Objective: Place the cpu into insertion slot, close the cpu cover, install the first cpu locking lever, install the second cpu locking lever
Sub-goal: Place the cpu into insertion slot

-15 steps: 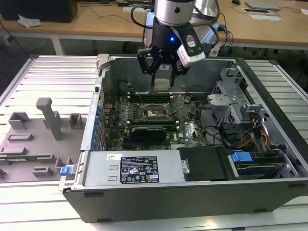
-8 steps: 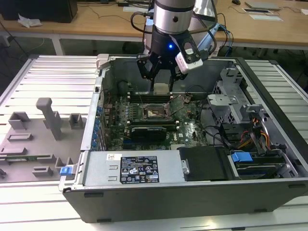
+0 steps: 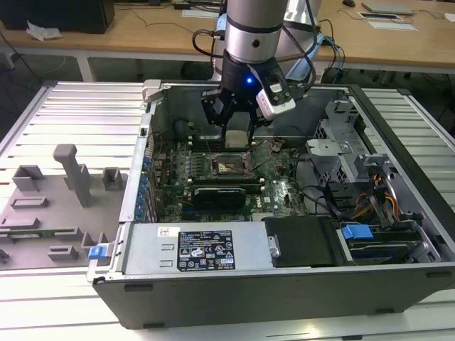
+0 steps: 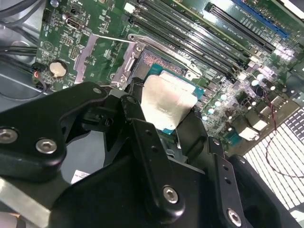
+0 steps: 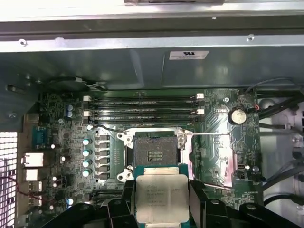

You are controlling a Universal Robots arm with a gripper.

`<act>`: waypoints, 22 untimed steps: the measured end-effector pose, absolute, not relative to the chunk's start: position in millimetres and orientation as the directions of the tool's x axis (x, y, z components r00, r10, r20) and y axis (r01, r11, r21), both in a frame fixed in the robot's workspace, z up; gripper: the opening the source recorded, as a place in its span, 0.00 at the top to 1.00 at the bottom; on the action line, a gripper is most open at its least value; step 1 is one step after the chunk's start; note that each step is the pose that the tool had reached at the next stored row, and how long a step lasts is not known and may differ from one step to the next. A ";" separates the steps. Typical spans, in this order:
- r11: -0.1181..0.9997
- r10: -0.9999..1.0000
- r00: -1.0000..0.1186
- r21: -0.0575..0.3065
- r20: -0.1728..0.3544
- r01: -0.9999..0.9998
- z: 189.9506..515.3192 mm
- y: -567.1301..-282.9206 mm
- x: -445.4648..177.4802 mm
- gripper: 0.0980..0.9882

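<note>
You have the fingers clamped on the cpu, held above the uncovered slot, upper centre of the exterior view.

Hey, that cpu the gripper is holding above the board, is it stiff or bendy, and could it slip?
Probably stiff: the cpu lies flat in the gripper with no sag. Its smooth metal top suggests it could slip in a loose hold. It looks thin, so likely light, and knocking it on the insertion slot might harm the fine contacts.
</note>
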State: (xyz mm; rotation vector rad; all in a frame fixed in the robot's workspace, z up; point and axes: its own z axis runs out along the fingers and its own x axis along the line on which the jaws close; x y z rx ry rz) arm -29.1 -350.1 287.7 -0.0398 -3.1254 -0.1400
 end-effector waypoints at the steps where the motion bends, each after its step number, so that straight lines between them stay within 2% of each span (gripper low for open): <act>1: 0.996 0.025 -1.000 0.089 0.014 0.026 286.0 -350.1 -29.3 0.50; 13: 0.979 0.182 -0.983 0.087 0.013 0.182 280.8 -350.1 -29.4 0.50; 22: 0.923 0.374 -0.927 0.087 0.014 0.374 279.4 -350.1 -29.4 0.50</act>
